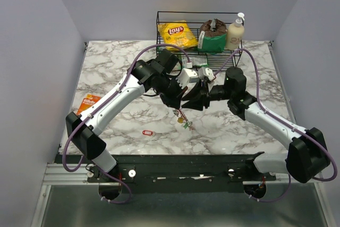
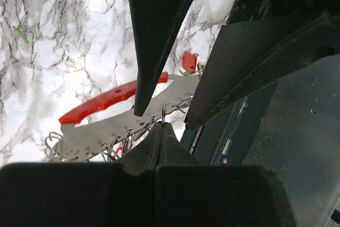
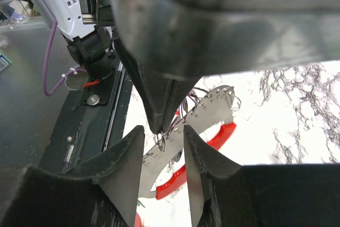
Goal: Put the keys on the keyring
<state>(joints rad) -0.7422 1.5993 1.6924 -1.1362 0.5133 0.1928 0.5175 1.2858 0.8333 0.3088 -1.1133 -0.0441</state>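
Note:
The bunch [image 1: 182,116] hangs over the table's middle between both grippers. It has a silvery-grey flat piece [image 2: 95,134] with several thin rings and a red oval loop [image 2: 101,102]. My left gripper [image 2: 162,125] is shut, its tips pinching one thin keyring [image 2: 162,112]. My right gripper [image 3: 162,129] is open, its fingers [image 3: 197,155] on either side of that keyring [image 3: 163,143] and of the left fingertips. A red key tag [image 2: 188,62] hangs behind the flat piece. A lone red key [image 1: 147,132] tag lies on the table near the front.
An orange pack [image 1: 88,102] lies at the table's left edge. A wire basket [image 1: 159,25] at the back holds a yellow crisps bag [image 1: 177,34], a dark packet [image 1: 212,34] and a pump bottle [image 1: 235,32]. Grey walls stand on three sides.

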